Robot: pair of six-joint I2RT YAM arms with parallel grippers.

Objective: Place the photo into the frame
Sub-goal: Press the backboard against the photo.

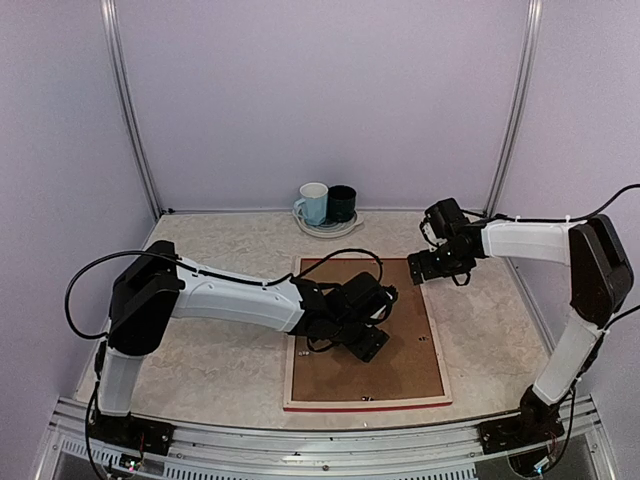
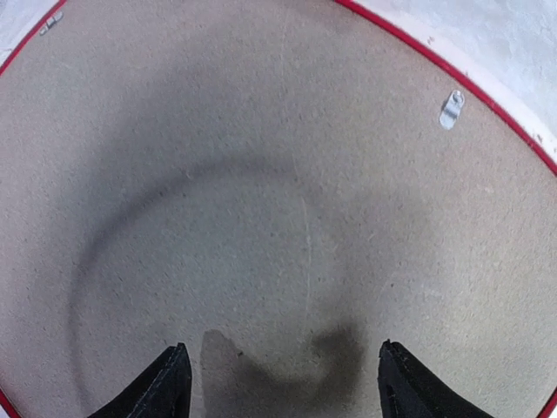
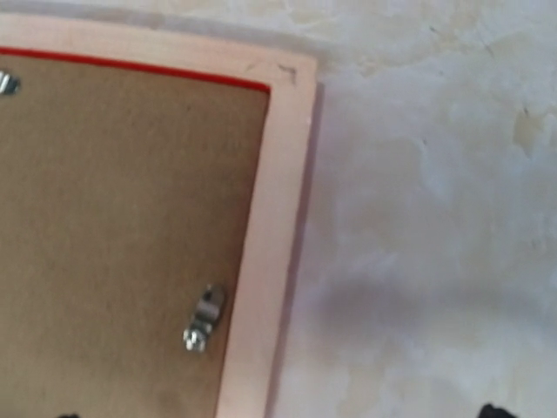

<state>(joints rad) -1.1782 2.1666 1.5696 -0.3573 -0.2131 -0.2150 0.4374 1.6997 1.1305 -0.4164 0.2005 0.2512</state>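
Two tools are near the frame, which lies face down on the surface. The left tool is spread over the brown backing board. The right tool, at the frame's 1 o'clock corner, is spread wide. The frame looks stiff and light, so its wooden rim is the place to grab. No photo shows.

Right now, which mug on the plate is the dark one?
The right mug is dark, nearly black; the left mug beside it is pale blue.
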